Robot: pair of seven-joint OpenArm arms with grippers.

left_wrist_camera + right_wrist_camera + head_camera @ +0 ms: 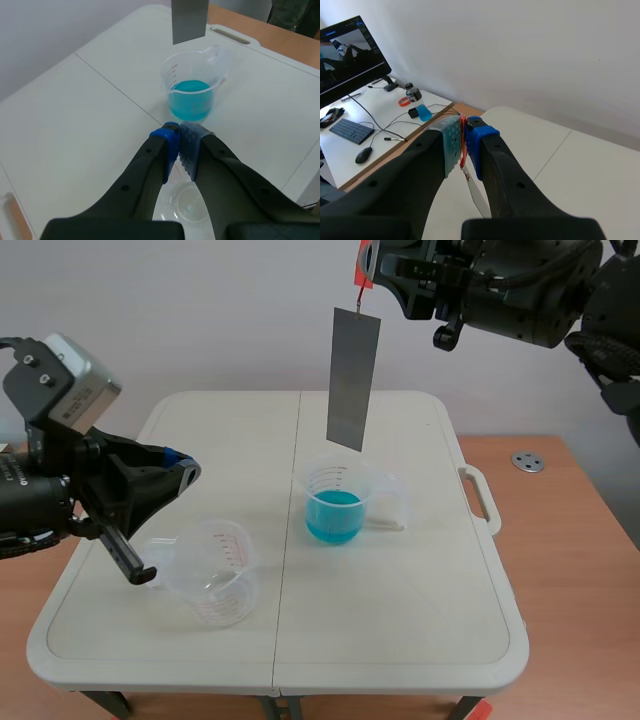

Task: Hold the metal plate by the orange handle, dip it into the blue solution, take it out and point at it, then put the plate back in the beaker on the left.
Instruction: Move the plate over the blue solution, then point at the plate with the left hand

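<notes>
In the scene view, the right gripper (366,278) is raised high and pinches the small orange handle (362,276). The thin grey metal plate (354,378) hangs from it by a short link, a little tilted, with its lower edge above the clear plastic beaker of blue solution (335,502) and not yet dipped. The plate looks stiff and light. Because it hangs loose, it would likely swing, so the handle is the sensible place to hold it. The empty clear plastic beaker (212,572) stands to the left, close under the left gripper (185,472). The white folding worktop (400,590) is smooth, with a centre seam.

In the left wrist view, the left gripper (179,134) has its fingers pressed together on nothing. The empty beaker (186,207) sits beneath it, the blue beaker (192,95) ahead, and the plate's lower end (190,20) above that. Both beakers look light and easy to tip.

In the right wrist view, the right gripper (463,137) is closed on the handle (463,145), and the plate (476,194) hangs below, seen edge-on. A plain white wall (545,55) stands behind, and off to one side a desk carries a monitor (347,50), a keyboard (351,131) and a mouse (363,155).
</notes>
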